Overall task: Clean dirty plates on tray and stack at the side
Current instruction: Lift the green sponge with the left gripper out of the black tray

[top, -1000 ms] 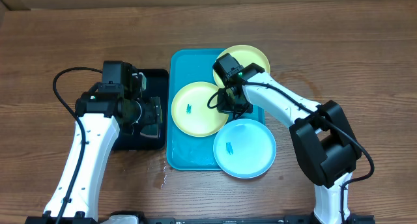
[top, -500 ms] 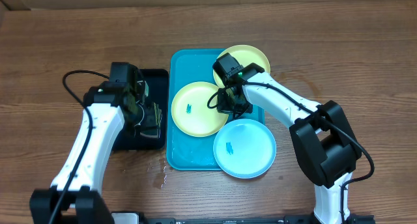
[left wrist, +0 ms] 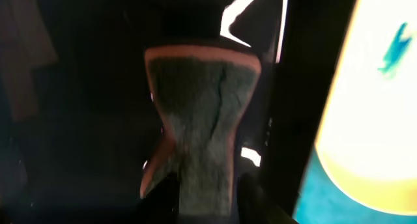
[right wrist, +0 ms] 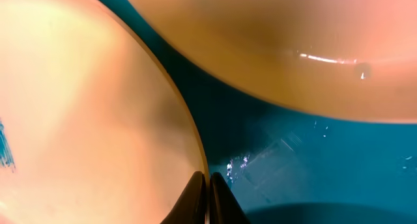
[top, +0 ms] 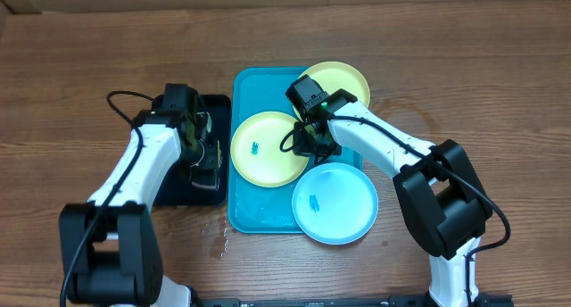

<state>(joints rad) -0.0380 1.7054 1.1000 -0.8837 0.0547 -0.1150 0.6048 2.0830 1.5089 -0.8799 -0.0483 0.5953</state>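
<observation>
The turquoise tray (top: 243,213) holds three plates. A yellow-green plate (top: 268,151) with a small blue smudge lies at its left. My right gripper (top: 314,149) is shut on that plate's right rim; the right wrist view shows the rim (right wrist: 195,146) running between the closed fingertips (right wrist: 208,185). Another yellow-green plate (top: 343,79) overlaps the tray's far right corner. The light blue plate (top: 337,204), also smudged, lies near right. My left gripper (top: 207,162) hangs over the black tray (top: 174,193), its fingers pressed on both sides of a grey-green sponge (left wrist: 202,113), squeezing it narrow.
In the left wrist view, the yellow-green plate (left wrist: 378,107) and the turquoise tray's edge (left wrist: 322,198) lie just right of the black tray. A few water drops (top: 219,240) sit on the wooden table in front of the tray's near left corner.
My left gripper has come down over the black tray and closed its fingers onto the sponge. My right gripper kept its hold, and the plate slid slightly left.
</observation>
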